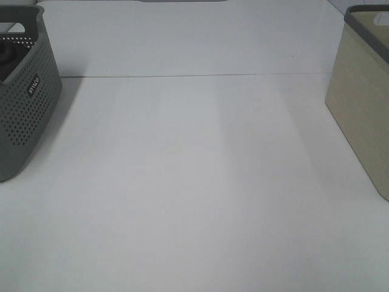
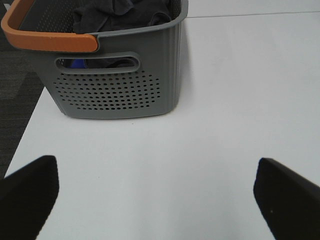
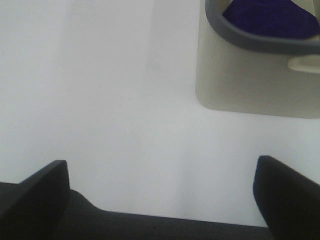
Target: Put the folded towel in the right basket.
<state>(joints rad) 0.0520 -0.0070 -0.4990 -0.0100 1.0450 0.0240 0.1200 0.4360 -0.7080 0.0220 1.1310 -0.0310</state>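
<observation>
The right basket (image 1: 358, 103) is beige with a grey rim and stands at the table's right edge. In the right wrist view a dark blue towel (image 3: 272, 17) lies inside this basket (image 3: 250, 85). My right gripper (image 3: 162, 192) is open and empty, high over the bare table short of the basket. My left gripper (image 2: 157, 200) is open and empty, over the table in front of the grey basket (image 2: 117, 90). Neither gripper shows in the exterior high view.
The grey perforated basket (image 1: 24, 103) with an orange handle (image 2: 45, 40) stands at the left edge and holds dark crumpled cloths (image 2: 122, 12). The white table (image 1: 194, 182) stretches between the baskets. Dark floor (image 2: 15, 85) lies beyond its left edge.
</observation>
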